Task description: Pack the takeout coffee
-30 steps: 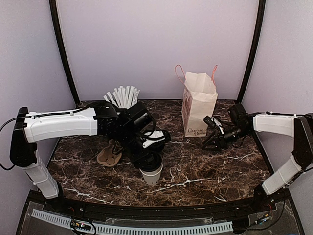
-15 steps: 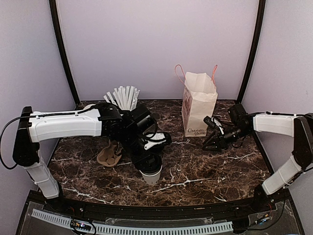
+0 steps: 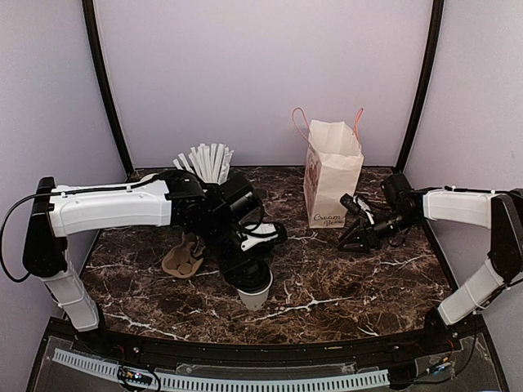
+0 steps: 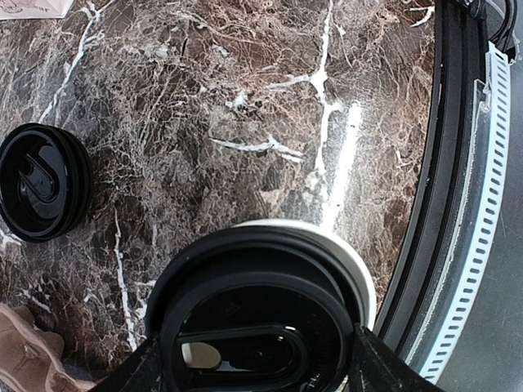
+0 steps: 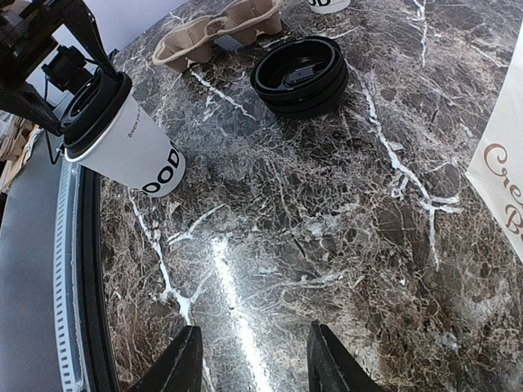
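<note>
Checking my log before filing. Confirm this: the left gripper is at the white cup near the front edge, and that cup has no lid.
Not quite. The cup has a black lid on it, plain in the left wrist view. The rest holds: the left gripper is at that cup near the front edge.

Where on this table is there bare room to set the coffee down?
Bare marble lies between the takeout coffee in the left gripper and the right gripper, in front of the paper bag. It is crowded around the left arm: cup carrier, lid stack, straw cup.
</note>
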`<state>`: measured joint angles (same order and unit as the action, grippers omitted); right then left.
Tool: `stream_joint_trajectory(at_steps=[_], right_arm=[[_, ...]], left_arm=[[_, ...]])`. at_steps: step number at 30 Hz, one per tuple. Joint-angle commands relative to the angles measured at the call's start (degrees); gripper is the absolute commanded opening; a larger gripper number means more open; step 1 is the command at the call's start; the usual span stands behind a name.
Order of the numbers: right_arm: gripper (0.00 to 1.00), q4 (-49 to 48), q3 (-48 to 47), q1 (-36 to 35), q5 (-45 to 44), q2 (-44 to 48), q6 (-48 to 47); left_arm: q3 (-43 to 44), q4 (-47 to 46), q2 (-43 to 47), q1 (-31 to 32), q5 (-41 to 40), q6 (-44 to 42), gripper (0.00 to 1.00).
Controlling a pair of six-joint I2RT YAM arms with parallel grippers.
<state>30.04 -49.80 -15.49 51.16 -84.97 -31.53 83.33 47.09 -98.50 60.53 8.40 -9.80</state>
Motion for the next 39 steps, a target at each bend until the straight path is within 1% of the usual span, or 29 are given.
stream_joint_trajectory(at_steps=[1,22,26,31,39], right_arm=[[0.45,1.1,-0.6,-0.2,0.8,-0.8,-1.0],[0.45,1.6,-0.6,-0.2,0.7,-0.4,-1.4],[0.45,1.7,-0.6,-0.2,0.8,-0.4,-1.5],[0.45,1.8,-0.6,-0.2,0.8,-0.5,-1.6],[0.45,2.0,-0.6,-0.2,1.0,-0.5,-1.7]], left_arm=[[2.2,3.4,0.8,-0.2,1.2,0.1,0.70],[1.0,1.3,0.0,0.1,2.5,1.4,0.70],[0.6,0.8,-0.4,0.3,2.1,1.5,0.70],[-0.4,-0.6,-0.8,1.1,-0.2,1.5,0.69],[-0.9,0.0,-2.9,3.2,-1.0,1.3,0.69]])
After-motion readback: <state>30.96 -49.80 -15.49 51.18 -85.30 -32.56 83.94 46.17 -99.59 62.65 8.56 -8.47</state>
